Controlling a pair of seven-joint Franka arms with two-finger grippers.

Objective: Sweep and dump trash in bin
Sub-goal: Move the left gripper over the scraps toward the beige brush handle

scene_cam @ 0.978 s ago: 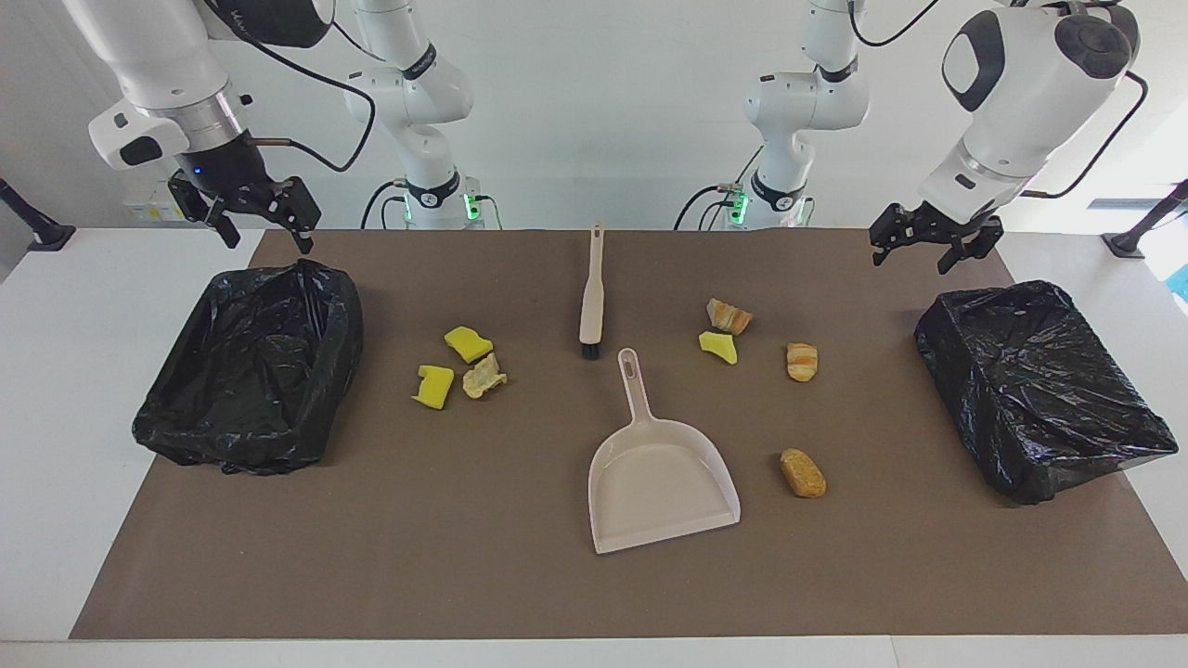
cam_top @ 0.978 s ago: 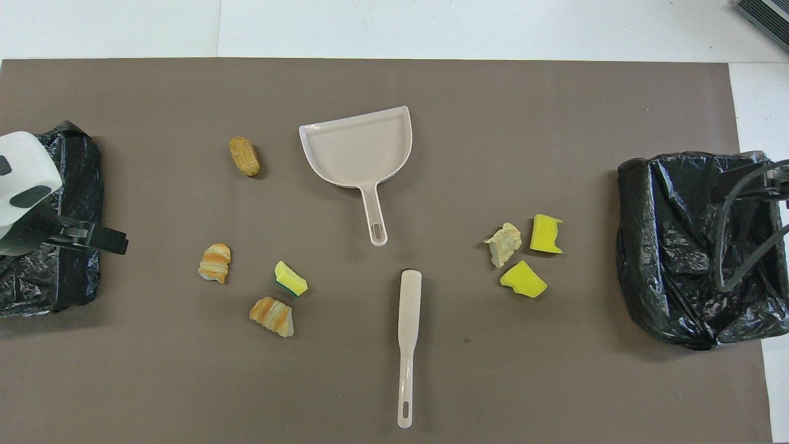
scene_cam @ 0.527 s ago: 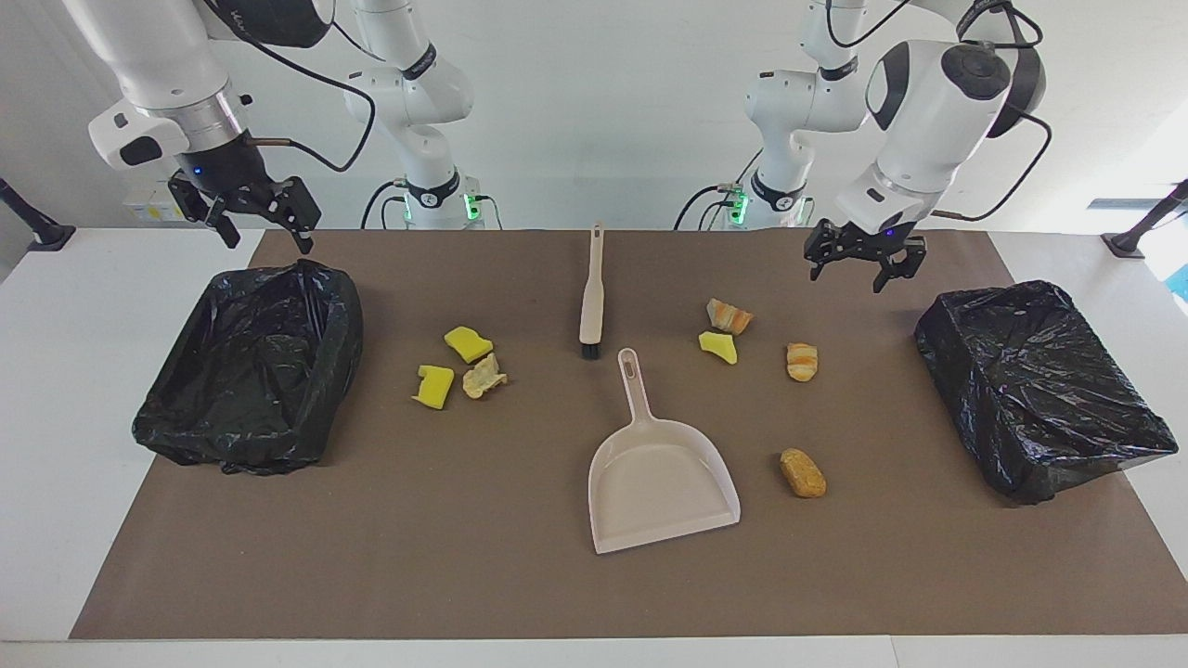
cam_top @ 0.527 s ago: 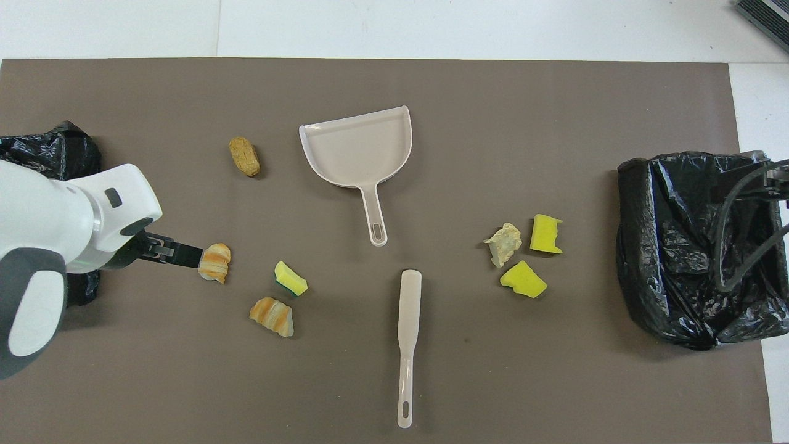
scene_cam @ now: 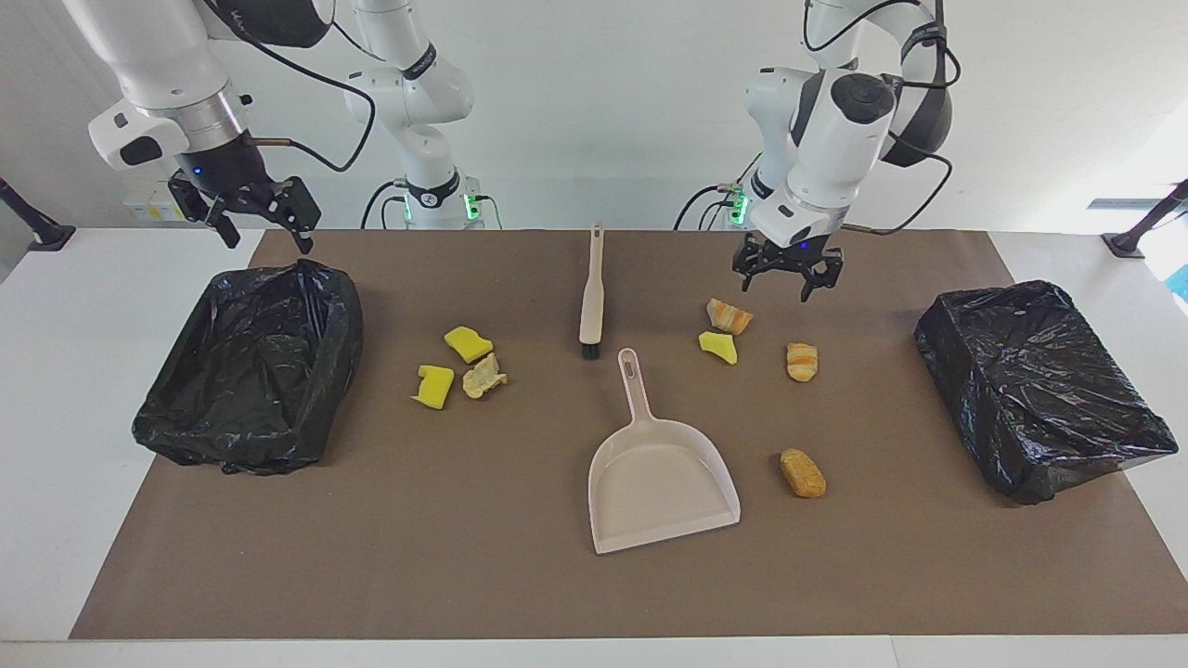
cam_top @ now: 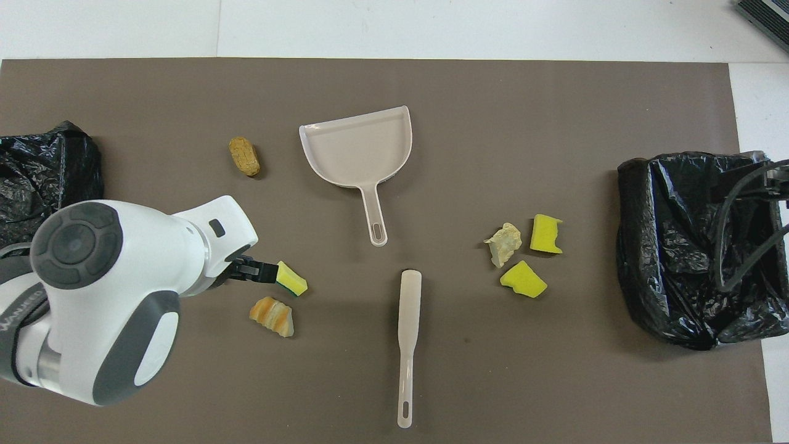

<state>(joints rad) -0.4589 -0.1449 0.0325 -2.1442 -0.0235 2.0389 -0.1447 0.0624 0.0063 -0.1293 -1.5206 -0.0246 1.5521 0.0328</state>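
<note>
i see two black-bagged bins (scene_cam: 249, 362) (scene_cam: 1039, 385) at the table's ends, a beige dustpan (scene_cam: 661, 473) and brush (scene_cam: 591, 295) mid-mat, trash scraps (scene_cam: 461, 366) (scene_cam: 756, 348) scattered either side. my left gripper (scene_cam: 787, 272) hangs released over bread scraps; my right gripper (scene_cam: 249, 215) waits released over its bin.

White bench (scene_cam: 65, 390) w/ a brown mat (scene_cam: 520, 584) over most of it, bare white strips at frame's left, right and bottom edges. Plain white wall (scene_cam: 603, 111) across top of frame. Black stands (scene_cam: 32, 227) at both upper sides. Even, bright light; brighter at right edge.
</note>
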